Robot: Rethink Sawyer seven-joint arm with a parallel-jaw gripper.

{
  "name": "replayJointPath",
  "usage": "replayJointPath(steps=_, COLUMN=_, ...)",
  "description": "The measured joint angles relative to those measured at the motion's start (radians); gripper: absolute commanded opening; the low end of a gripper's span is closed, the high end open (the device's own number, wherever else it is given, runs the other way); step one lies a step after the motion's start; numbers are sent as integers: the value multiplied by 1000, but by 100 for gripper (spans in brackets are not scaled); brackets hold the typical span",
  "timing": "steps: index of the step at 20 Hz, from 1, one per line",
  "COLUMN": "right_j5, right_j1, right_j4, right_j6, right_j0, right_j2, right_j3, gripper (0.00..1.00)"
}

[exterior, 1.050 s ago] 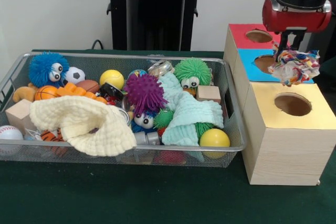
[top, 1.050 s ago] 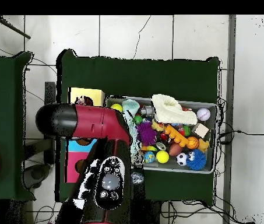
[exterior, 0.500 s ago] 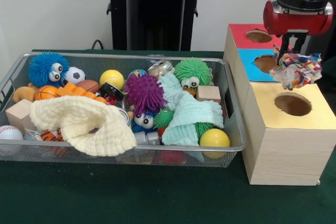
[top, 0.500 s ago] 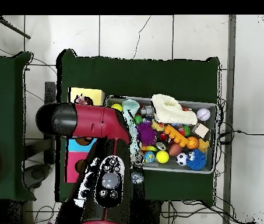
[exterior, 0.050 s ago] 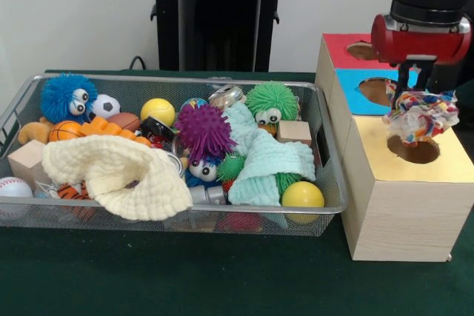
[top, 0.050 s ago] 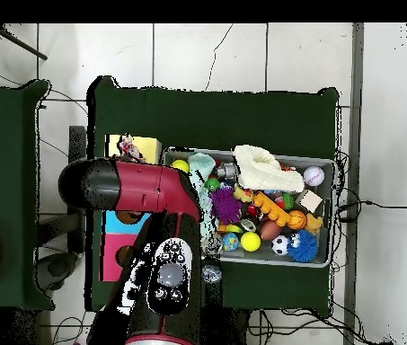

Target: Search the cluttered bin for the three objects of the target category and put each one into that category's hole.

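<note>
End effector point(exterior, 0.050 s ago: 412, 94) clamps a rag bundle point(exterior, 0.050 s ago: 419, 115) (multicoloured) — over the yellow box's hole point(exterior, 0.050 s ago: 413, 149).

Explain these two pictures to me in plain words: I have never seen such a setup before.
The red and black machine is a robot arm with a gripper at its end. One picture looks across the table at it; the other looks straight down from above, where the arm covers most of the boxes. On the green table stands a wire bin full of toys: spiky balls, a yellow ball, a cream cloth, a mint cloth. Beside it is a row of boxes with round holes, topped red, blue and yellow. The jaws hold a multicoloured rag bundle just above the yellow box's hole.
</note>
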Motion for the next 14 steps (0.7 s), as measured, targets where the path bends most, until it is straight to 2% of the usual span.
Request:
replayJointPath(steps=3, right_j5=-38, right_j1=13, right_j4=0, right_j6=0, right_j0=0, right_j2=0, right_j3=0, gripper=0)
replayJointPath(steps=14, right_j5=-46, right_j1=49, right_j4=0, right_j6=0, right_j0=1, right_j2=0, right_j3=6, gripper=0)
